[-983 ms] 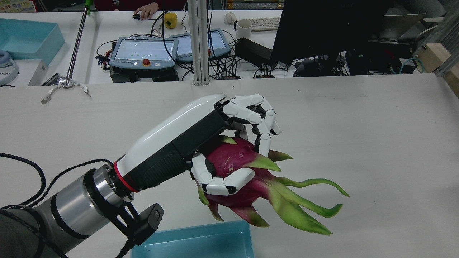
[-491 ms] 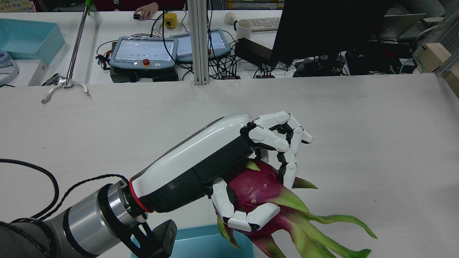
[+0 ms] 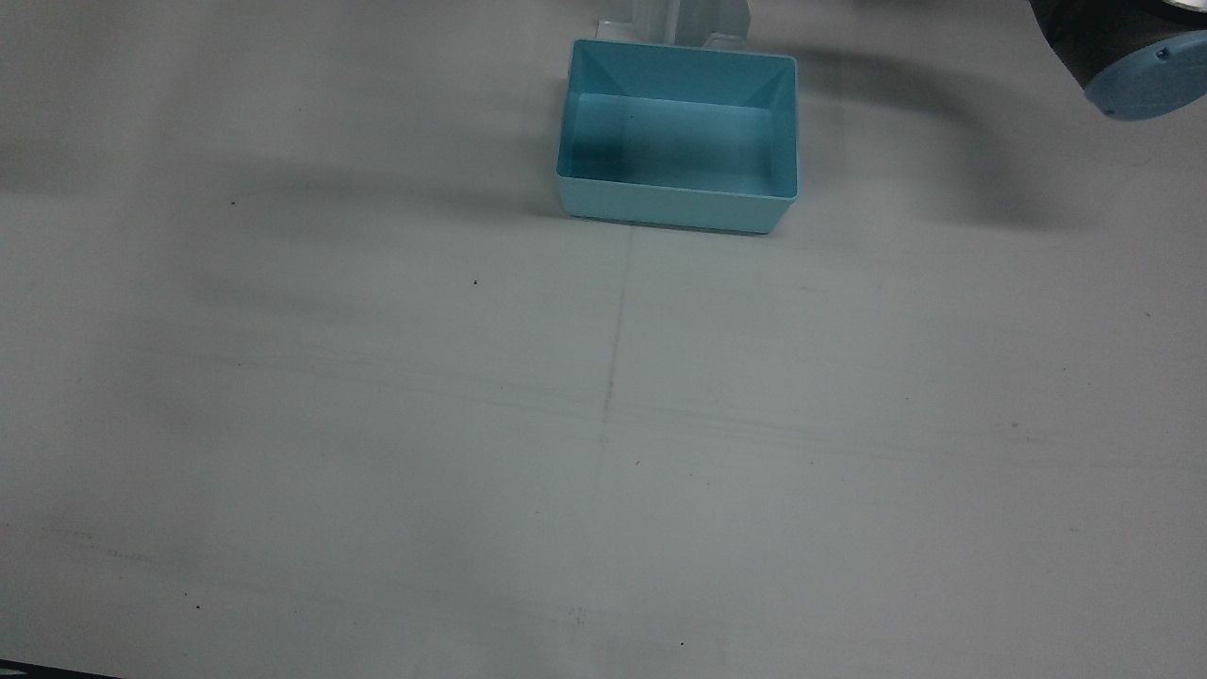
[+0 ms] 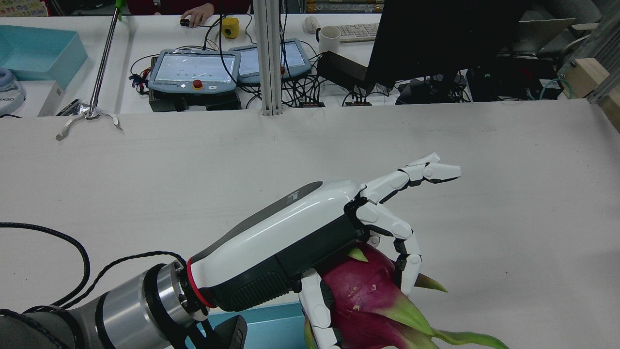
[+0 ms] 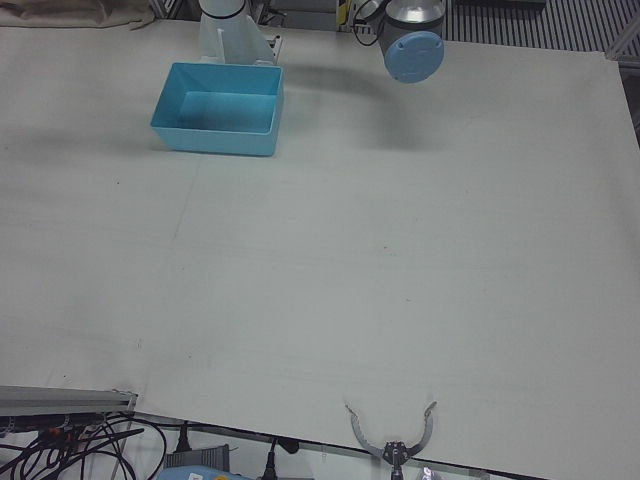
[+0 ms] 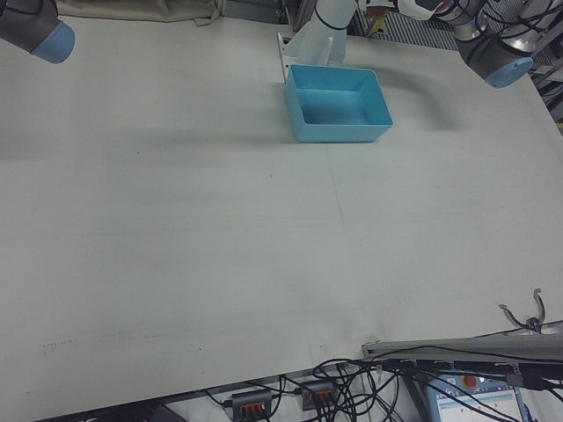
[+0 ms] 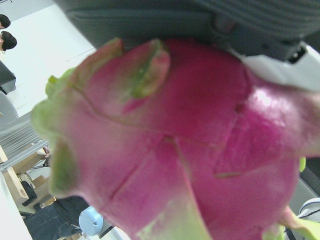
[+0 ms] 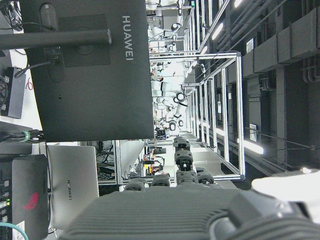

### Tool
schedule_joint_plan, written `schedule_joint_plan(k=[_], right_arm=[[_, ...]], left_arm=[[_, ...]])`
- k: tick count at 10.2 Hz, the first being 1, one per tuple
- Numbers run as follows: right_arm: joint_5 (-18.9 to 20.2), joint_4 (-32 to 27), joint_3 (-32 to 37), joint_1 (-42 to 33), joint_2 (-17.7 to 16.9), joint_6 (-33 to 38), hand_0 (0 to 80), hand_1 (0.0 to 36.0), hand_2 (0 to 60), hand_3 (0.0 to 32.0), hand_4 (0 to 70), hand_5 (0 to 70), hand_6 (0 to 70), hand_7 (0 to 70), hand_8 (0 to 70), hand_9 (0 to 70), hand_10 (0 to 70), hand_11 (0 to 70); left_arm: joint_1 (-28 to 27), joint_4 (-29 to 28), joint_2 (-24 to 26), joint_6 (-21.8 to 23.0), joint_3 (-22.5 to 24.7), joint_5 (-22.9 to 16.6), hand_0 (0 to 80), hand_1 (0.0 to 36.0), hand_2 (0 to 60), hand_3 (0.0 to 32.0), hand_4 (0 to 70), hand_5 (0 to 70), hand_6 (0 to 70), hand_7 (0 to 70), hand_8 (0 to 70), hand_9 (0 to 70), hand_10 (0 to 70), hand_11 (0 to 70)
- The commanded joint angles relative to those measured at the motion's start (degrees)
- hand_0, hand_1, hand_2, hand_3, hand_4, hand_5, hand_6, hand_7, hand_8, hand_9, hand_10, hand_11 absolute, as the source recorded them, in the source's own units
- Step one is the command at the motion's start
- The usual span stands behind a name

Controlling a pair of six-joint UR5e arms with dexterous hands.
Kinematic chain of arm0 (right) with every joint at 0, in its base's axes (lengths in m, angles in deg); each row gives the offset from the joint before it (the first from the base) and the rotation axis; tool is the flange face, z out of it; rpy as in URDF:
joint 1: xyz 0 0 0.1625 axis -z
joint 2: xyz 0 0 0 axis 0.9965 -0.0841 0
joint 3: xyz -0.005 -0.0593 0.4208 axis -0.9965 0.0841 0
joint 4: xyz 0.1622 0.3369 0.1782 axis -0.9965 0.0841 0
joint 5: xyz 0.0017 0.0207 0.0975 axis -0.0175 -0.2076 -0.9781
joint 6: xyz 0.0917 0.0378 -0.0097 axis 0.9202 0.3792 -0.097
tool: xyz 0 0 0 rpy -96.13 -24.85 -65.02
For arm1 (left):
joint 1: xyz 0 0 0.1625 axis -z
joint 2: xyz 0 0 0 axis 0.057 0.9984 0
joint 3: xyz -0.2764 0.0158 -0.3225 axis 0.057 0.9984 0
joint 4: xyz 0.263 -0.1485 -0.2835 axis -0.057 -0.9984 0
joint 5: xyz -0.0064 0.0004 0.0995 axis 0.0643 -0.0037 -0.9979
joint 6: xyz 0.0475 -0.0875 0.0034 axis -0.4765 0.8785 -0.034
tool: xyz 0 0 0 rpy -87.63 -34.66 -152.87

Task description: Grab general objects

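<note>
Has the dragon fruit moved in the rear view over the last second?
Yes. Held in the left robot hand, the dragon fruit has shifted down and rightward in view, nearer the camera, above the blue bin.

Magenta, green-tipped dragon fruit (image 4: 368,300), aloft

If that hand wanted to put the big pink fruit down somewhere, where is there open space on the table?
Almost everywhere: the white table is bare in front of the blue bin and to both its sides. The bin itself is empty too. The left hand holds the dragon fruit above the table. Only the operators' desk beyond is crowded.
</note>
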Motion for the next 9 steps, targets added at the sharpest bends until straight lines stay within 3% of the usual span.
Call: schedule_joint_plan(k=[1, 2, 3, 5, 8, 9], right_arm=[[0.0, 0.0, 0.0, 0.0, 0.0, 0.0, 0.0, 0.0, 0.0, 0.0, 0.0, 0.0, 0.0, 0.0, 0.0, 0.0, 0.0, 0.0], [0.0, 0.0, 0.0, 0.0, 0.0, 0.0, 0.0, 0.0, 0.0, 0.0, 0.0, 0.0, 0.0, 0.0, 0.0, 0.0, 0.0, 0.0], [0.0, 0.0, 0.0, 0.0, 0.0, 0.0, 0.0, 0.0, 0.0, 0.0, 0.0, 0.0, 0.0, 0.0, 0.0, 0.0, 0.0, 0.0], [0.0, 0.0, 0.0, 0.0, 0.0, 0.0, 0.0, 0.0, 0.0, 0.0, 0.0, 0.0, 0.0, 0.0, 0.0, 0.0, 0.0, 0.0], [0.0, 0.0, 0.0, 0.0, 0.0, 0.0, 0.0, 0.0, 0.0, 0.0, 0.0, 0.0, 0.0, 0.0, 0.0, 0.0, 0.0, 0.0], [0.0, 0.0, 0.0, 0.0, 0.0, 0.0, 0.0, 0.0, 0.0, 0.0, 0.0, 0.0, 0.0, 0.0, 0.0, 0.0, 0.0, 0.0]], left_arm=[[-0.2, -1.1, -0.1, -1.1, 0.0, -3.0, 54.5, 19.6, 0.0, 32.0, 0.0, 4.3, 0.0, 5.3, 7.8, 0.0, 1.4, 4.0], [-0.2, -1.1, -0.1, -1.2, 0.0, -3.1, 54.8, 19.7, 0.0, 32.0, 0.0, 2.9, 0.0, 3.5, 7.0, 0.0, 0.0, 0.0], [-0.3, -1.2, -0.1, -1.2, 0.0, -3.1, 55.0, 20.0, 0.0, 32.0, 0.0, 0.2, 0.0, 0.0, 6.0, 0.0, 0.0, 0.0], [-0.4, -1.2, -0.2, -1.2, -0.1, -3.1, 55.6, 20.8, 0.0, 32.0, 0.0, 0.3, 0.0, 0.0, 5.7, 0.0, 0.0, 0.0], [0.2, -1.1, -0.2, -1.2, -0.3, -3.0, 56.1, 21.5, 0.0, 32.0, 0.0, 4.8, 0.0, 0.0, 5.1, 0.0, 0.0, 0.0], [0.8, -1.1, -0.1, -1.0, -0.3, -2.9, 53.7, 19.0, 0.0, 32.0, 0.0, 8.9, 0.0, 0.7, 5.4, 0.0, 0.0, 0.1]])
